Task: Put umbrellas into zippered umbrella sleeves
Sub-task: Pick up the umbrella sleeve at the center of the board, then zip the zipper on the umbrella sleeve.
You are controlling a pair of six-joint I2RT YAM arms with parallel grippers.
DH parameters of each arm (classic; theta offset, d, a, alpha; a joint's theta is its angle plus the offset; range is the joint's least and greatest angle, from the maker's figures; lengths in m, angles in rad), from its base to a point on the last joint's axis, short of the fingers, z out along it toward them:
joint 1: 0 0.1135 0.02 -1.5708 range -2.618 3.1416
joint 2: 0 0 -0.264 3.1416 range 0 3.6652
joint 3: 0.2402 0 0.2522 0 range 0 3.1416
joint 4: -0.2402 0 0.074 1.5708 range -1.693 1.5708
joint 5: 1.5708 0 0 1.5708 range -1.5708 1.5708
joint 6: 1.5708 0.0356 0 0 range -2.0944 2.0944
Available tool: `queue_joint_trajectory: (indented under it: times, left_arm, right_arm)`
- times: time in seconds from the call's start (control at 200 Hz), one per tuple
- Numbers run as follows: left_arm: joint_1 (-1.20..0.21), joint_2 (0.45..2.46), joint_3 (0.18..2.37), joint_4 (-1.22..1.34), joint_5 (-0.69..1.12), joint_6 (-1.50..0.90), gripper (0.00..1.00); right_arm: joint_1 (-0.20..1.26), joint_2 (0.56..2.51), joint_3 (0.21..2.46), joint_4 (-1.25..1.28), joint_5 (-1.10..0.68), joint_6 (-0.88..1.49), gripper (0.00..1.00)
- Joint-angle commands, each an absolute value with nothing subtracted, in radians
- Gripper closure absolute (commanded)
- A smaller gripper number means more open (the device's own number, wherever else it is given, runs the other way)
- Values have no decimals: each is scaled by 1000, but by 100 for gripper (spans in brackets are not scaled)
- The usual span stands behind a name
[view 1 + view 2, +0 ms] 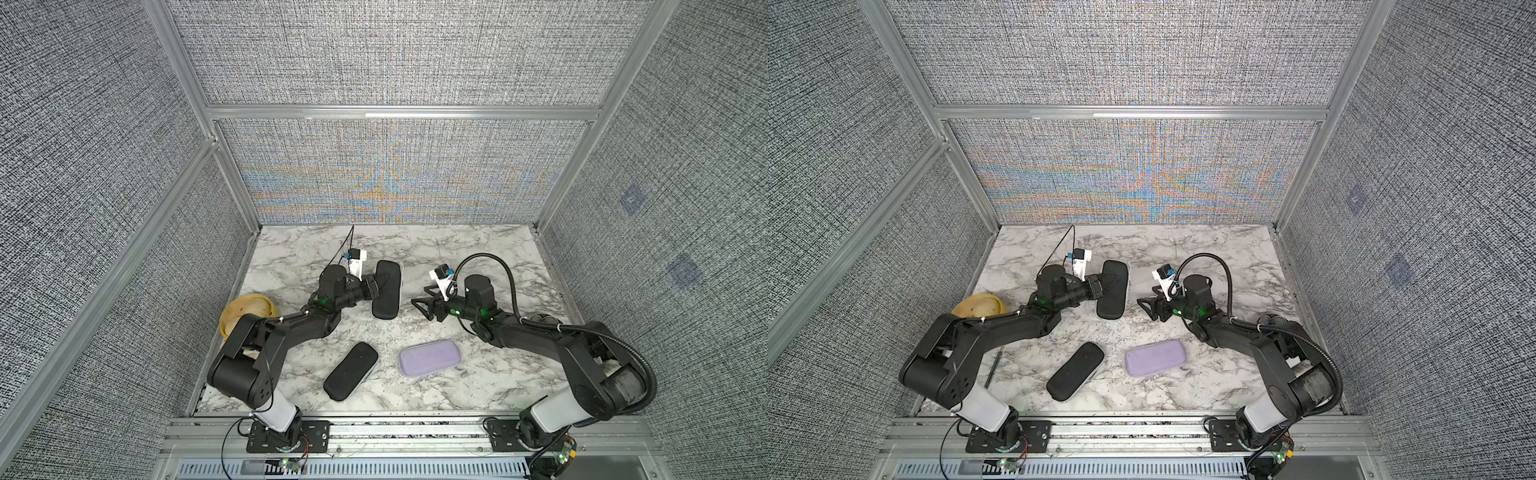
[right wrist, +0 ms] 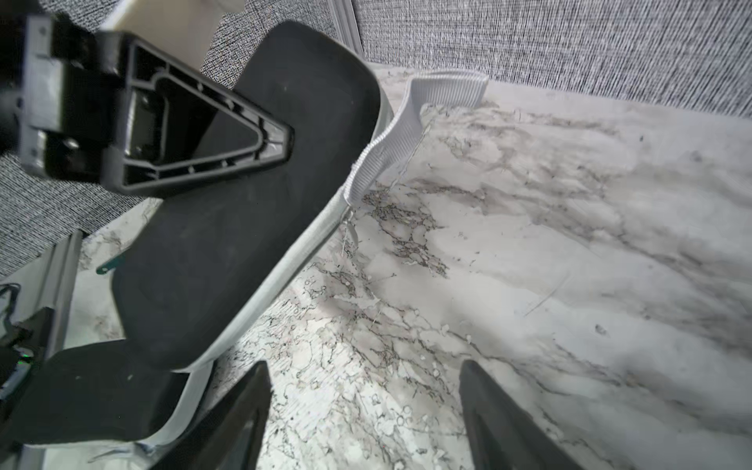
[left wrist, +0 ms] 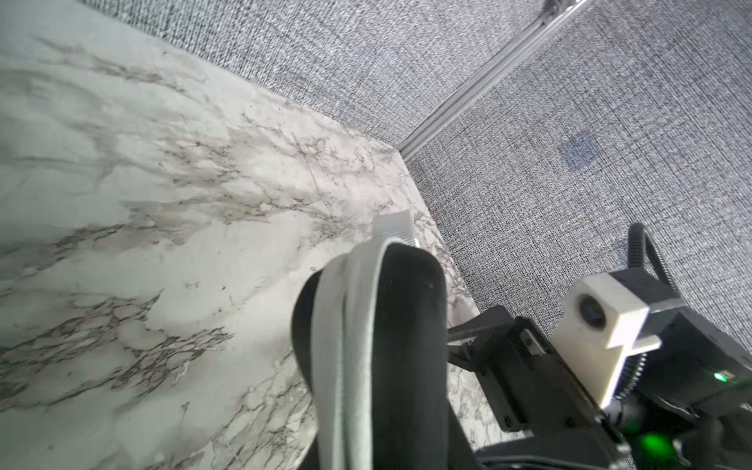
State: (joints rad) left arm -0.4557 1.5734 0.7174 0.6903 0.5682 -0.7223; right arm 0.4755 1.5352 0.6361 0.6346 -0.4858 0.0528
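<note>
L hand point(image 1: 379, 284) clamped shut, reaching fwd; R hand point(image 1: 419, 306) jaws apart, aimed toward it.

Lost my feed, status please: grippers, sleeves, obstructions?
Left gripper clamped on far black sleeve. Right gripper open, empty, beside it. Lavender sleeve, near black sleeve lie closed. Nothing in the way.

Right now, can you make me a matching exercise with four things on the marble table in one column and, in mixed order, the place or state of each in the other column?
Things:
1. far black sleeve
2. near black sleeve
3. lavender sleeve
4. yellow basket

Places or states:
A. partly hidden behind the left arm
B. lies free at the front, nearer the right arm
C. gripped by the left pincer
D. lies free at the front, nearer the left arm

Pairs: 1-C, 2-D, 3-B, 4-A.
</note>
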Motion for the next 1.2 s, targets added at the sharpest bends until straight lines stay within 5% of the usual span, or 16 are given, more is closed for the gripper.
queue_joint_trajectory:
  times: [0.0, 0.33, 0.591, 1.196]
  left_arm:
    - [-469, 1516, 717, 583, 561, -667, 100]
    - [-520, 1355, 655, 499, 526, -655, 100]
    - [-539, 1309, 629, 467, 496, -647, 100]
    - [-554, 1302, 633, 445, 451, -652, 100]
  right_arm:
    - [482, 1542, 618, 776, -488, -92, 34]
    - [552, 1599, 582, 1006, -545, -218, 37]
    - [597, 1591, 620, 938, -499, -273, 63]
    - [673, 1568, 619, 745, -437, -431, 100]
